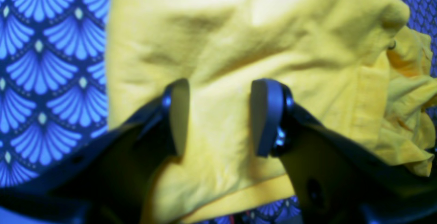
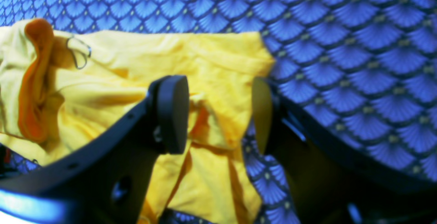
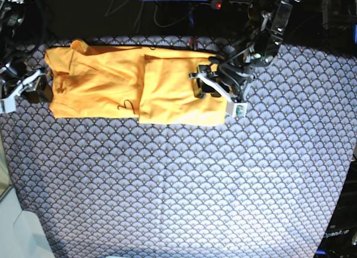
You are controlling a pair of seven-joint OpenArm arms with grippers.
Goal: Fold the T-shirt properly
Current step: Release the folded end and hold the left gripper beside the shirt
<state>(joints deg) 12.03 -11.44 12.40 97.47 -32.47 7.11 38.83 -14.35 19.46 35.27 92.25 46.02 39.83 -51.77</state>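
patterned cloth covers table. you see t-shirt lying along far edge. left gripper jaws apart over shirt, right gripper jaws apart at its end.

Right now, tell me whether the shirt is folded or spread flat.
Partly folded: the shirt lies in a long band, with one end doubled over as a neat upper panel; the other end is wrinkled.

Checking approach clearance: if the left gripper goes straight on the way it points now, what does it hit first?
The T-shirt. The left gripper is open, and yellow fabric fills the gap between its fingers and the space just ahead. Depth is unclear, but the patterned cloth beneath would only come after the shirt.
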